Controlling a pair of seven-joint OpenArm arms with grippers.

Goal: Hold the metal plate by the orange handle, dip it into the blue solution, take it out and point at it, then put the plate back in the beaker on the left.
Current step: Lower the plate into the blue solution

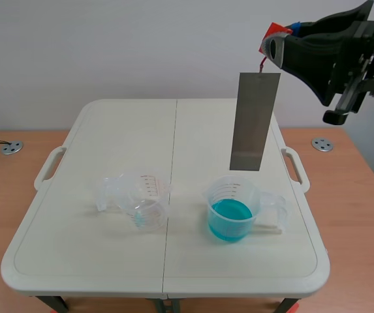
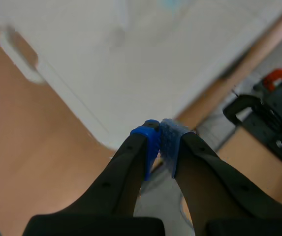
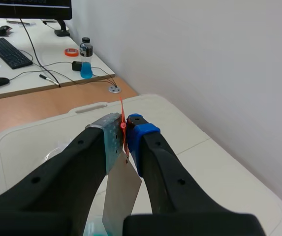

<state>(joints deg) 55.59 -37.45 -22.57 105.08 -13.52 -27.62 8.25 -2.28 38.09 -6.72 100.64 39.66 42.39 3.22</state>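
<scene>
A grey metal plate (image 1: pixel 255 121) hangs upright in the air from a thin orange handle (image 1: pixel 275 30), above and slightly behind the beaker of blue solution (image 1: pixel 232 210). My right gripper (image 1: pixel 273 44) is shut on that handle at the upper right. In the right wrist view the orange handle (image 3: pixel 123 123) is pinched between the pads of the right gripper (image 3: pixel 124 129), and the plate (image 3: pixel 121 194) hangs below them. An empty clear beaker (image 1: pixel 147 199) stands left of the blue one. My left gripper (image 2: pixel 159 132) is shut on nothing, off the table's edge.
The white folding table (image 1: pixel 121 130) sits on a wooden desk (image 1: pixel 363 208). A neighbouring desk holds a keyboard (image 3: pixel 9 52), a mouse and a bottle of blue liquid (image 3: pixel 85 65).
</scene>
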